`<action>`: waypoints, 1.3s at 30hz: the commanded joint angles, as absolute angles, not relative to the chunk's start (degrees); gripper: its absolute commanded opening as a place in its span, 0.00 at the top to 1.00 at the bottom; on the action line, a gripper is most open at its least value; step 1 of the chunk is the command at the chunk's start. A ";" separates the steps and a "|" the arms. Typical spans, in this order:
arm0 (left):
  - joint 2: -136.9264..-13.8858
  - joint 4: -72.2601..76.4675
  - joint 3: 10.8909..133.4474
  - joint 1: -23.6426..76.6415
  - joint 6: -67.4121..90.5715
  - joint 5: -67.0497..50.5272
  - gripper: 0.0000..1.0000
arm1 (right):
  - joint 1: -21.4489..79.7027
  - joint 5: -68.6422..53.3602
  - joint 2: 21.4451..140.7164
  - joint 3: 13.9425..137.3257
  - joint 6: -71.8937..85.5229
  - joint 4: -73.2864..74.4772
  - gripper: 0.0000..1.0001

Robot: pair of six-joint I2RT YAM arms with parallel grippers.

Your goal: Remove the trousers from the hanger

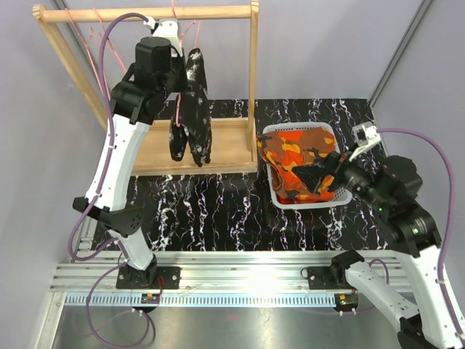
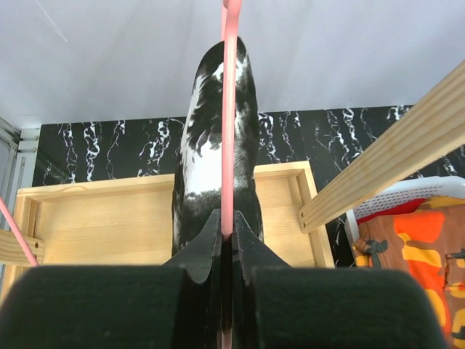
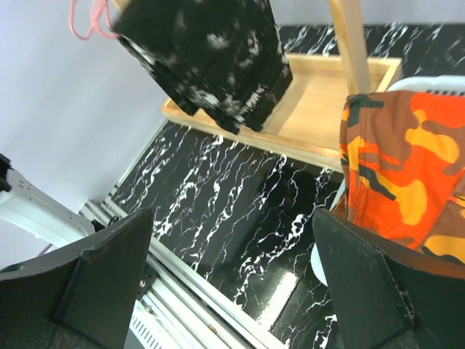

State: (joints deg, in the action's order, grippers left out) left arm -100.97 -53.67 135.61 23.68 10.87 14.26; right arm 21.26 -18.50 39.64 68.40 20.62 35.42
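The black trousers with white splashes (image 1: 195, 109) hang on a pink hanger (image 2: 229, 109) from the wooden rack's top rail (image 1: 145, 13). My left gripper (image 1: 174, 83) is up at the rail, shut on the hanger's pink bar (image 2: 227, 229), with the black trousers (image 2: 214, 145) hanging below it. The orange-brown patterned trousers (image 1: 298, 149) lie in a white basket (image 1: 272, 131). A strip of red cloth (image 2: 381, 212) shows under them. My right gripper (image 1: 305, 176) is open and empty over the basket; its jaws (image 3: 232, 214) frame bare table.
The rack's wooden base tray (image 1: 232, 138) sits at the back left, its upright post (image 1: 253, 65) next to the basket. Empty pink hangers (image 1: 91, 33) hang at the rail's left end. The black marbled table (image 1: 218, 211) lies in front, an aluminium rail (image 1: 240, 265) at its near edge.
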 commanded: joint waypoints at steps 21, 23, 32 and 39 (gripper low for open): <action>-78.84 -43.85 123.05 23.20 20.47 6.06 1.00 | 57.44 3.32 74.26 80.07 -9.47 10.06 0.01; -77.97 -44.47 121.04 23.29 22.23 7.03 1.00 | 61.33 8.05 75.32 77.80 -11.94 4.78 0.01; -64.60 -32.79 101.08 24.08 29.71 8.70 1.00 | 70.92 19.14 83.93 83.05 -14.07 -4.39 0.01; -63.28 -32.17 99.14 25.49 31.20 9.66 1.00 | 72.95 21.89 85.52 81.92 -12.31 -5.54 0.02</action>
